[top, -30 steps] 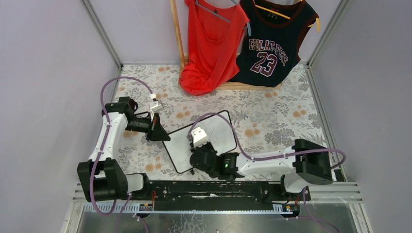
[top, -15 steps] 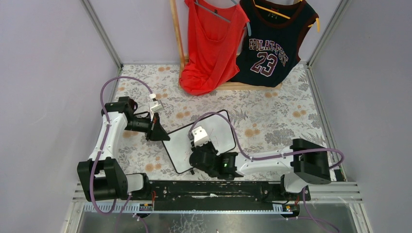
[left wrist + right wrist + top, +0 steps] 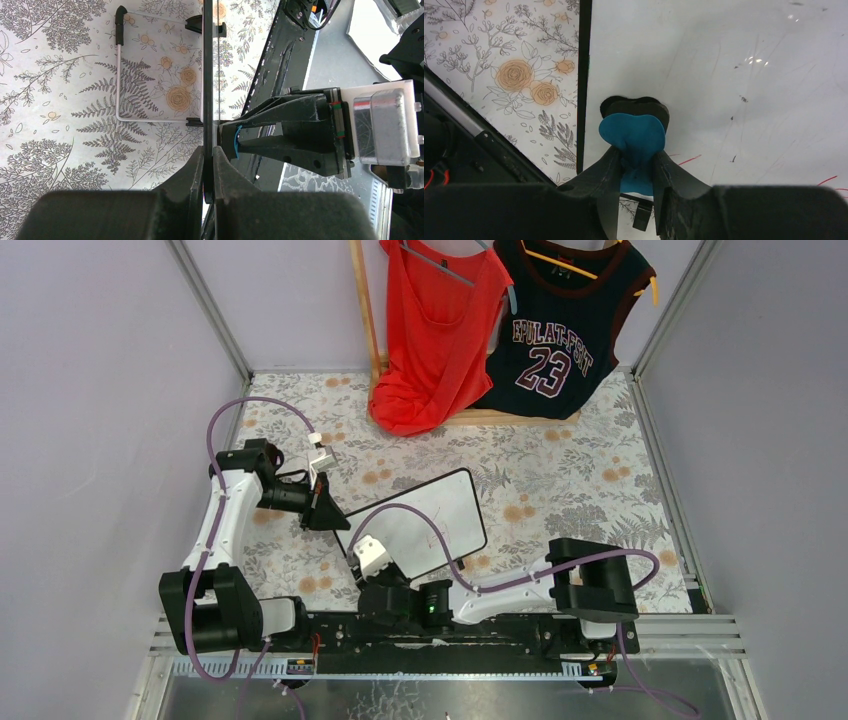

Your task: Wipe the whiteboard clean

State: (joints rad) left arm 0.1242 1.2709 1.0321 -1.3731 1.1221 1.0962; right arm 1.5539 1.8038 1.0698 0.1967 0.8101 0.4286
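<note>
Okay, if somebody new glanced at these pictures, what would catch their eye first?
The red top and the number 23 jersey hanging at the back stand out first. Mid-table sits the whiteboard, its edge pinched by the left gripper, while the right gripper holds a blue eraser to it beside thin red strokes.

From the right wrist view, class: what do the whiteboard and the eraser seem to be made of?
Whiteboard: glossy coated panel, perhaps melamine or painted metal; glare spots and fine scratches show. Its thin black frame looks plastic. Eraser: matte blue foam or felt, probably; it bulges where pinched.
</note>
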